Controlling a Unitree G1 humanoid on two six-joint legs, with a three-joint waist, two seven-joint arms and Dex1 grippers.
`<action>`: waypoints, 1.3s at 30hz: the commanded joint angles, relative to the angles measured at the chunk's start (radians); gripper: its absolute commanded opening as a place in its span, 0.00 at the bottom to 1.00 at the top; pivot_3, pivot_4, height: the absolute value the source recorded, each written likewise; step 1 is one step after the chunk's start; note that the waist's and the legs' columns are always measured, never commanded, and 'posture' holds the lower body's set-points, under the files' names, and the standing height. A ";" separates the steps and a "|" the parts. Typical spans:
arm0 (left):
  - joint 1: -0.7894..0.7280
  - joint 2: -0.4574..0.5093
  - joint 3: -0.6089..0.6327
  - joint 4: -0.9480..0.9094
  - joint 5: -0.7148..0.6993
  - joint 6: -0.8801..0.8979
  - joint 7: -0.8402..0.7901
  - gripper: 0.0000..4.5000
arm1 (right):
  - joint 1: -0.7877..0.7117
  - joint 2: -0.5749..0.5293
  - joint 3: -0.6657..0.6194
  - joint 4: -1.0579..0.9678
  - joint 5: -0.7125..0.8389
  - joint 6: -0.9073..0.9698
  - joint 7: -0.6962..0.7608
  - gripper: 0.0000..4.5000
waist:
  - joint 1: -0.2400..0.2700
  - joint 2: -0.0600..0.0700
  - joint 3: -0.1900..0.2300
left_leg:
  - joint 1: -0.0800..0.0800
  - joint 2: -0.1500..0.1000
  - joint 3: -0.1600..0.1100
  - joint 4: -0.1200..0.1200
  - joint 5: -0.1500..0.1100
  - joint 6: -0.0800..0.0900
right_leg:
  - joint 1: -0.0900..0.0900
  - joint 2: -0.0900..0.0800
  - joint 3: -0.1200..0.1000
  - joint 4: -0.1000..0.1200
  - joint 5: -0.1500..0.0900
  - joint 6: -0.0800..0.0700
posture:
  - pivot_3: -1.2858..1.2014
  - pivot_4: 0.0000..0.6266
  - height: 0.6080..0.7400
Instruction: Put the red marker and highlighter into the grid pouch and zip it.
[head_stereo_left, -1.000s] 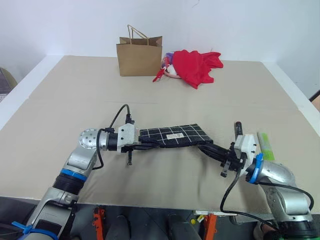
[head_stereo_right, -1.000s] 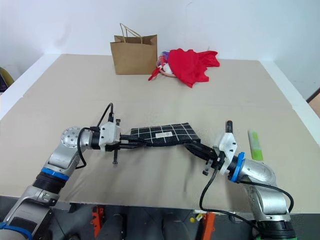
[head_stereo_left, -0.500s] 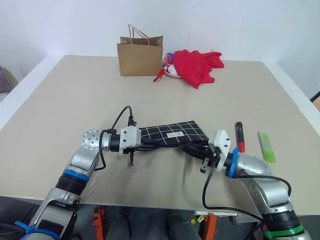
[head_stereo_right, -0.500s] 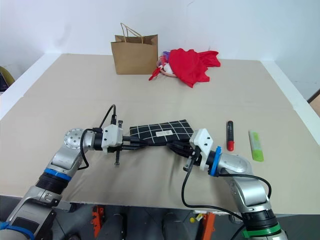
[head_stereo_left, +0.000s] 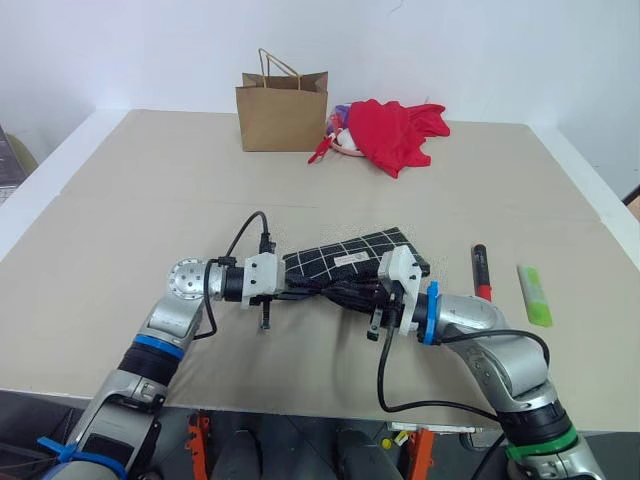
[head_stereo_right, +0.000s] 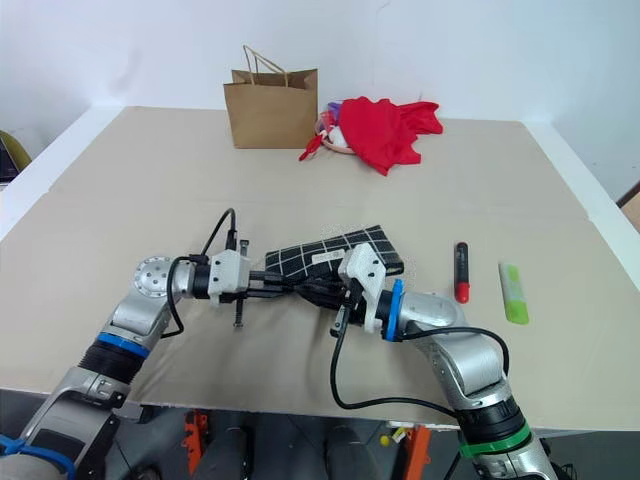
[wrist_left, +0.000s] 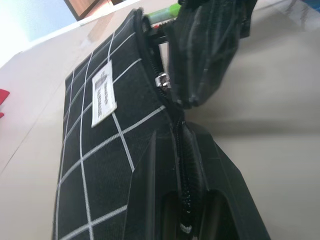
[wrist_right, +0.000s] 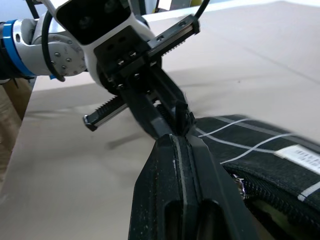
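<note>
The flat black fabric grid pouch with white lines (head_stereo_left: 345, 262) is lifted a little over the tan table (head_stereo_left: 150, 200), between the two arms. The left gripper (head_stereo_left: 296, 290) has its two black fingers pressed together on the pouch's zipper edge at one end. The right gripper (head_stereo_left: 352, 293) has its fingers pinched shut on that same edge, close to the left one — the two almost meet. In the left wrist view a small metal zipper pull (wrist_left: 162, 80) sits by the right gripper's tips, but it is hard to tell if they hold it. A small white label (wrist_left: 104, 99) shows on the pouch's side.

The short dark red marker with a red cap (head_stereo_left: 481, 272) lies on the table just beside the pouch. The chunky light green highlighter (head_stereo_left: 533, 294) lies near the marker, farther from the pouch.

At the far edge stand a brown paper bag (head_stereo_left: 281, 109) and a heap of red cloth (head_stereo_left: 395, 130)
</note>
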 joint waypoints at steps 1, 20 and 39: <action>-0.036 -0.020 0.004 -0.005 -0.004 -0.031 0.013 0.00 | -0.025 0.013 0.027 -0.041 0.008 0.010 0.000 0.02 | 0.000 0.000 0.000 | 0.000 0.000 0.000 0.000 0.000 0.000 | 0.000 0.000 0.000 0.000 0.000 0.000 | 0.52 0.24 1.00; -0.023 -0.012 0.004 -0.004 -0.002 -0.036 0.004 0.00 | 0.110 -0.154 -0.196 -0.281 0.408 0.318 0.049 0.91 | 0.003 0.000 0.000 | -0.001 0.000 -0.002 0.000 0.000 0.000 | 0.000 -0.001 -0.001 0.000 0.000 0.000 | 0.52 0.24 1.00; 0.001 0.047 0.063 -0.227 -0.266 0.358 -0.088 0.00 | 0.188 -0.095 -0.590 0.089 0.085 0.050 -0.491 0.99 | -0.001 0.003 0.001 | 0.000 -0.001 -0.002 -0.001 0.001 0.002 | 0.001 -0.001 -0.002 0.000 -0.001 0.000 | 0.52 0.24 1.00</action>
